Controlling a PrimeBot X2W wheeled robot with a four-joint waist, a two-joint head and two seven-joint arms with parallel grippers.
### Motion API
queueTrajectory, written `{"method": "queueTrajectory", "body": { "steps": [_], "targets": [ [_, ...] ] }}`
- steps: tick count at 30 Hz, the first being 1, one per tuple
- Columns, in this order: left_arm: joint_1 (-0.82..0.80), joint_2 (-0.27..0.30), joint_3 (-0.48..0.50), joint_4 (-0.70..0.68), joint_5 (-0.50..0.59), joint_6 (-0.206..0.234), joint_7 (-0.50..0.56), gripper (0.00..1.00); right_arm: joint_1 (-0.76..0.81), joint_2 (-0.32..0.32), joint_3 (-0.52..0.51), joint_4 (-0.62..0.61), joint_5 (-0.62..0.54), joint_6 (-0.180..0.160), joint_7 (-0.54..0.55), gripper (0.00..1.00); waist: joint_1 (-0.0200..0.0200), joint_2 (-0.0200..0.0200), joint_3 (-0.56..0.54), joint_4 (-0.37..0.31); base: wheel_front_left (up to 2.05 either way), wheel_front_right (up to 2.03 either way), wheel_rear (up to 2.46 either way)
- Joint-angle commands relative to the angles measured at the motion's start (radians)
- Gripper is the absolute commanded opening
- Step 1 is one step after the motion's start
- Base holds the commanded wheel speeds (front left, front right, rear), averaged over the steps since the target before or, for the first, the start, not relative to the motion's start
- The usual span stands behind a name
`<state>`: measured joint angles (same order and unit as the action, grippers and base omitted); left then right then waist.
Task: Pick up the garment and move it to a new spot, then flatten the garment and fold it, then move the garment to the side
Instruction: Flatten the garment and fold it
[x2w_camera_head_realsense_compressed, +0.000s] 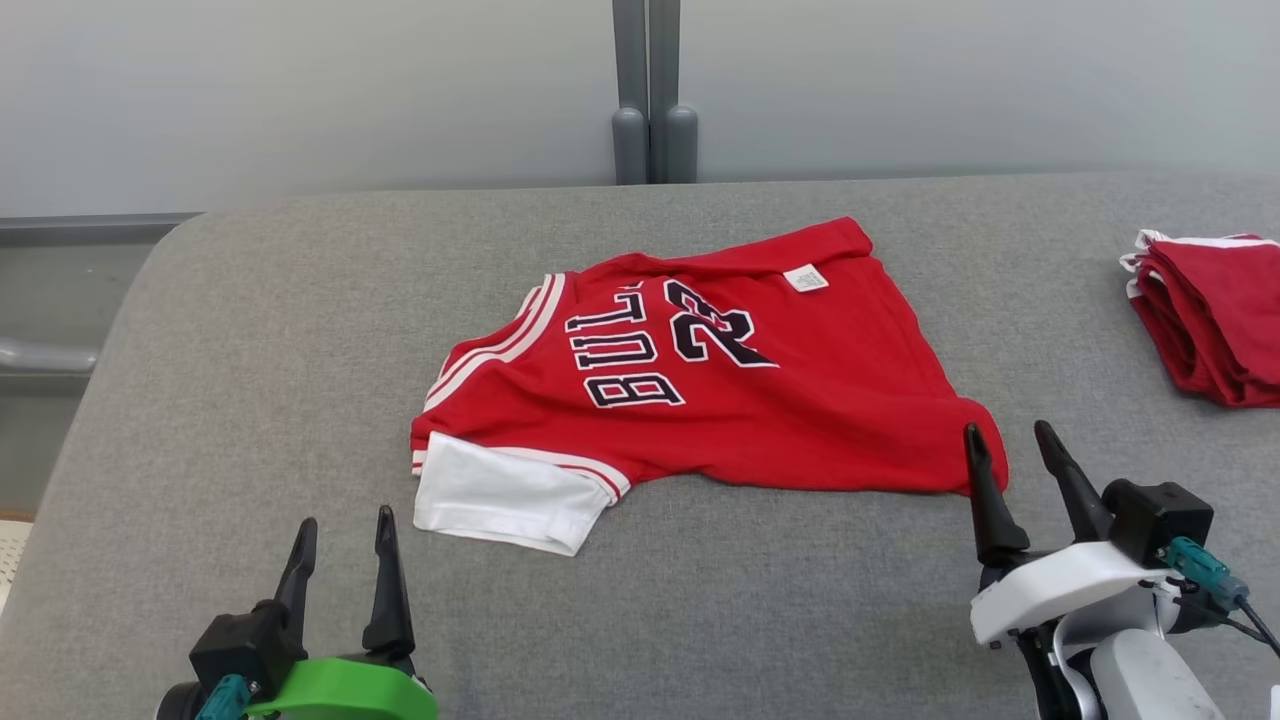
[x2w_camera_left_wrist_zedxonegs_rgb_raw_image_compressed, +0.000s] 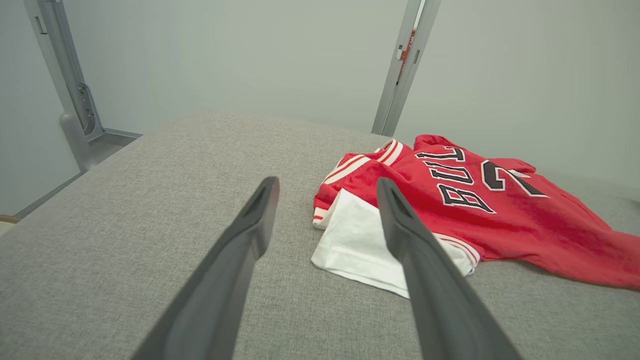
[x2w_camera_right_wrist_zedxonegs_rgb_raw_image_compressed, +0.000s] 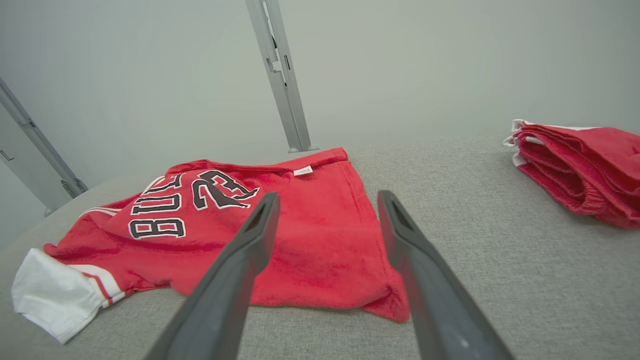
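Observation:
The garment (x2w_camera_head_realsense_compressed: 720, 390) is a red jersey with black lettering and a white sleeve, lying loosely folded in the middle of the grey table (x2w_camera_head_realsense_compressed: 250, 330). My left gripper (x2w_camera_head_realsense_compressed: 342, 530) stands open near the front edge, just left of the white sleeve (x2w_camera_left_wrist_zedxonegs_rgb_raw_image_compressed: 350, 240), holding nothing. My right gripper (x2w_camera_head_realsense_compressed: 1008, 436) is open too, its fingers straddling the garment's near right corner (x2w_camera_right_wrist_zedxonegs_rgb_raw_image_compressed: 390, 305) without gripping it. In the right wrist view the garment (x2w_camera_right_wrist_zedxonegs_rgb_raw_image_compressed: 300, 240) spreads ahead and to the left of the fingers.
A stack of folded red garments (x2w_camera_head_realsense_compressed: 1215, 320) lies at the table's right edge, also seen as the red stack (x2w_camera_right_wrist_zedxonegs_rgb_raw_image_compressed: 580, 175). A grey post (x2w_camera_head_realsense_compressed: 652, 90) rises behind the table's far edge. A pale wall backs the scene.

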<state>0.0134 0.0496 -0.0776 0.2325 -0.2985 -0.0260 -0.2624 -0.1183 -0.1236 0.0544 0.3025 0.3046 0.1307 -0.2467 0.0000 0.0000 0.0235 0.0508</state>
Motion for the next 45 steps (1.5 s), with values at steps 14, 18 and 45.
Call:
{"method": "queueTrajectory", "body": {
  "steps": [14, 18, 45],
  "targets": [
    [0.020, 0.002, -0.034, -0.010, -0.014, 0.018, -0.003, 1.00, -0.018, 0.044, 0.008, 0.015, -0.029, 0.000, -0.019, 1.00, 0.0000, 0.0000, -0.010, 0.016, 0.00, 0.00, 0.00],
    [0.012, 0.002, -0.034, -0.009, -0.011, 0.018, -0.003, 1.00, -0.028, 0.043, 0.008, 0.018, -0.042, 0.000, -0.020, 1.00, 0.0000, 0.0000, -0.005, 0.013, 0.00, 0.00, 0.00],
    [-0.270, 0.038, -0.038, 0.436, -0.045, -0.040, 0.024, 1.00, -0.091, 0.049, 0.017, 0.003, -0.057, 0.000, -0.019, 1.00, 0.0000, 0.0000, 0.142, -0.085, 0.00, 0.00, 0.00]
  ]
}}
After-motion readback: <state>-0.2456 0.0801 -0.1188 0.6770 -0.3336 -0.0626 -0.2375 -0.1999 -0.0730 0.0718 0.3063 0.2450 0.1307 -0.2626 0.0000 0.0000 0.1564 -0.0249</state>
